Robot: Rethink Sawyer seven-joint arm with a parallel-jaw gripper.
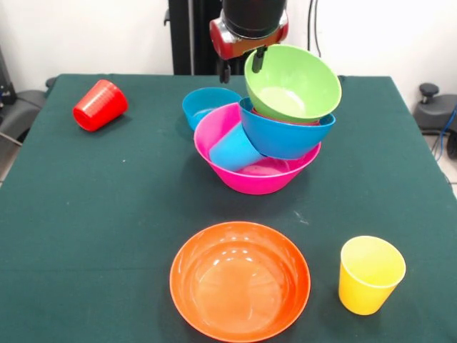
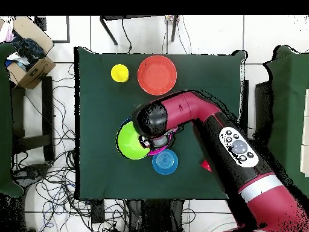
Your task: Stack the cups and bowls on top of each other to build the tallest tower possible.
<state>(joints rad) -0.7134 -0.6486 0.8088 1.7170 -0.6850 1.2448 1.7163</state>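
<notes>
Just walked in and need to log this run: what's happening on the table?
The robot's gripper is at the rim of a green bowl, tilted atop a blue bowl in a pink bowl with a light blue cup. An orange bowl, yellow cup and red cup wait.

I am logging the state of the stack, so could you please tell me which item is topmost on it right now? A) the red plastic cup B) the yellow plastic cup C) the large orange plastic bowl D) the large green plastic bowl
D: the large green plastic bowl sits tilted on the large blue plastic bowl, which rests in the large pink plastic bowl, directly below the gripper.
</notes>
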